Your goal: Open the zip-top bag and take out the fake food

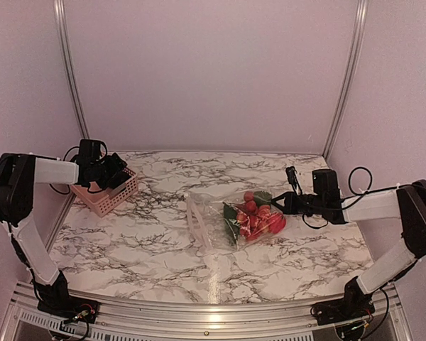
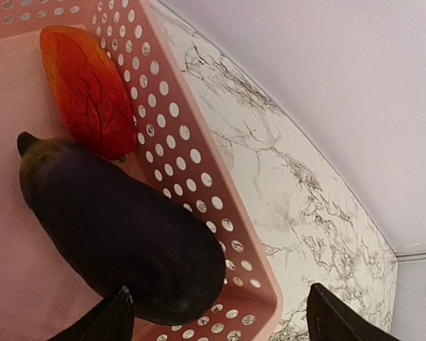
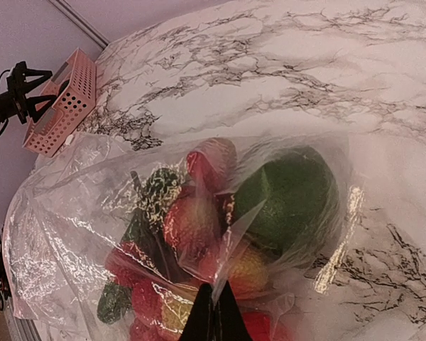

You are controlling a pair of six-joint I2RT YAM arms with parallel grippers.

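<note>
Pinched the right gripper (image 3: 213, 316) shut on a fold of the clear zip-top bag (image 3: 85, 234), fingers together with film between them, at the end away from the whitish zip strip (image 1: 197, 222). Found that bag lying mid-way across the marble tabletop (image 1: 149, 249), with the fake food (image 1: 255, 217), red pieces and a dark green one, bunched inside near the pinch.

Spread the left gripper (image 2: 220, 320) wide above the pink basket (image 2: 199, 163), well apart from the bag and holding nothing. Noted a toy eggplant (image 2: 121, 234) and an orange-red piece (image 2: 89, 89) lying in the basket beneath.

Judged the step as emptying piece by piece, most food not yet out. Called next for bringing the left arm to the bag's mouth against the right's anchoring pinch.

Reached the right forearm in low and level; angled the left wrist downward over the basket.
</note>
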